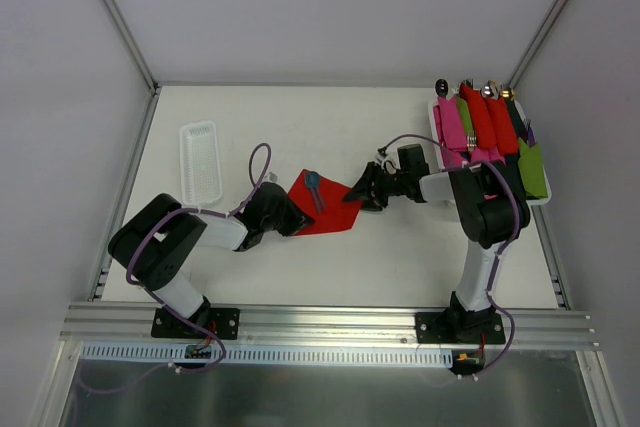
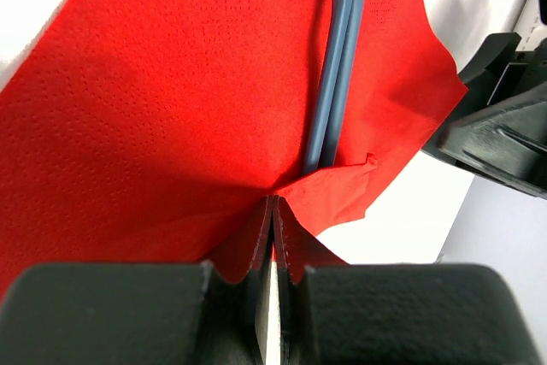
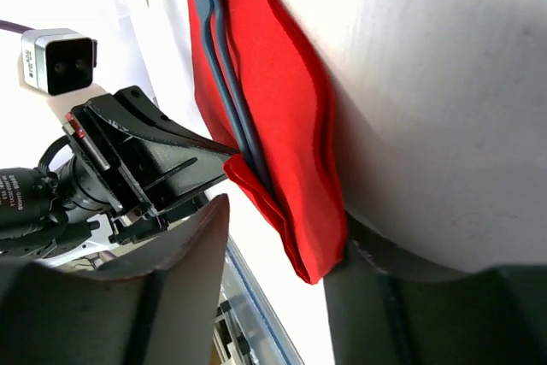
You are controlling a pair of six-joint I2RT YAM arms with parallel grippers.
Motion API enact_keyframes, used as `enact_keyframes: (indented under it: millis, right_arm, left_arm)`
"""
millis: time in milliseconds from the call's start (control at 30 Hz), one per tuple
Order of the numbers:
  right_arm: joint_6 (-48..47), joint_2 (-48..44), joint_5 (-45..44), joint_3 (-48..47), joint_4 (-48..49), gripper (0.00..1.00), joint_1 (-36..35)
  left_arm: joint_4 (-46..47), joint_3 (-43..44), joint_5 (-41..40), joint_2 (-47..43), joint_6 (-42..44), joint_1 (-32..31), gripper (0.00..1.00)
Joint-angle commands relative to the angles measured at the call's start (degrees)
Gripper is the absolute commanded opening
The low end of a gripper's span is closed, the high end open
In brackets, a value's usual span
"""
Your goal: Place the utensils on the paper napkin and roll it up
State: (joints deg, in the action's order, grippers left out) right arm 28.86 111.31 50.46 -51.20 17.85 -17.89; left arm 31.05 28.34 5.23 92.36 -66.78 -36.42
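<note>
You face a white table (image 1: pixel 330 127) enclosed by plain grey walls (image 1: pixel 320 7); an aluminium rail (image 1: pixel 330 319) runs along its near edge. Lighting is even.

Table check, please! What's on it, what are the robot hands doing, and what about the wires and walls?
Surface: white table, no spills seen.
Job's things: red paper napkin mid-table, blue utensils lying on it.
Clutter: clear plastic tray at left; rolled bundles in a white bin at right.
Grippers: left gripper shut on the napkin's edge; right gripper open, jaws around its other corner.
Cables: purple cable looped by each arm.
Surroundings: white walls, metal rail in front.
</note>
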Motion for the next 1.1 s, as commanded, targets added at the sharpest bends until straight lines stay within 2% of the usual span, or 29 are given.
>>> enact_keyframes:
  millis: [0,233,433,700,1067]
  right_arm:
    - [-0.83,-3.10,-1.68,0.40,1.05,0.47,0.22]
    - [-2.32,-5.14,-3.35,-0.56,-2.64,0.21,-2.41]
    - [-3.11,-4.61,-3.79,-2.41,-5.54,0.10,-4.96]
    - [0.57,-3.47,-4.40,-5.66,-7.74,0.03,-7.77]
    - [6.82,1.19,-4.05,-8.92,-7.74,0.02,-11.02]
  left_arm:
    - [-4.50,-1.53,-3.21,-0.25,0.69,-0.40,0.00]
    - [-4.77,-1.00,-2.77,0.72,0.43,-0.40,0.00]
    - [-5.12,-1.00,-2.77,0.63,0.25,-0.40,0.00]
    - [-5.82,-0.65,-2.60,0.90,0.43,-0.40,0.00]
    - [-5.91,-0.74,-2.51,0.81,0.51,-0.40,0.00]
